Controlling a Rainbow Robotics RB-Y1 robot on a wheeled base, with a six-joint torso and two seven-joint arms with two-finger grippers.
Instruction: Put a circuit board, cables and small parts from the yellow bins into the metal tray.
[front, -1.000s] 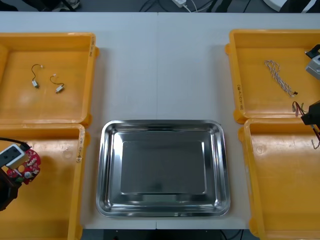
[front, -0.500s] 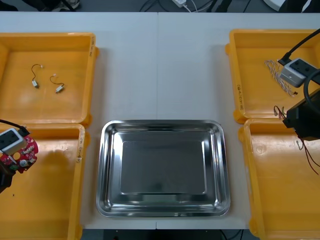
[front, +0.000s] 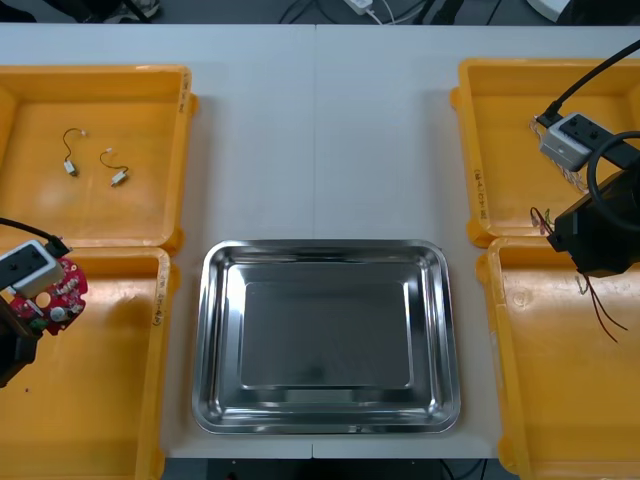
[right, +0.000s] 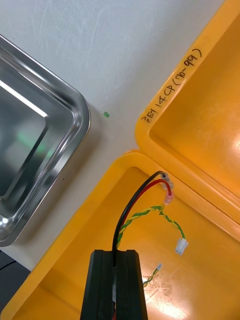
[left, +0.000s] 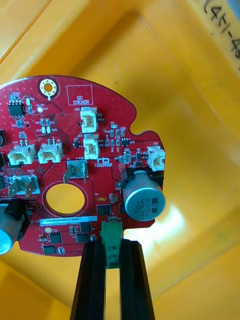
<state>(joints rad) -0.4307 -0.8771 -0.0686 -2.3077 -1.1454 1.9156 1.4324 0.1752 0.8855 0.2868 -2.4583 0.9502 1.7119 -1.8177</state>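
My left gripper (front: 30, 315) is over the near left yellow bin (front: 100, 400), shut on the round red circuit board (front: 58, 298). In the left wrist view its fingers (left: 89, 280) pinch a green tab on the edge of the circuit board (left: 85, 165), which hangs above the bin floor. My right gripper (front: 585, 245) is over the rim between the two right bins, shut on a cable bundle (front: 598, 300) of black, red and twisted yellow-green wires. The bundle (right: 137, 207) rises from the right gripper (right: 115, 256) above the near right bin (right: 85, 235). The metal tray (front: 325, 340) lies bare between the bins.
Two small metal parts (front: 70, 165) (front: 117, 176) with thin wires lie in the far left bin (front: 90, 215). The far right bin (front: 510, 150) lies under my right wrist camera. The tray's corner (right: 75, 115) sits beside the near right bin's rim. Bare table lies beyond the tray.
The left gripper has lifted the circuit board and carried it slightly away from the near edge. The right gripper has come in from the right edge with the cable bundle, moving left.
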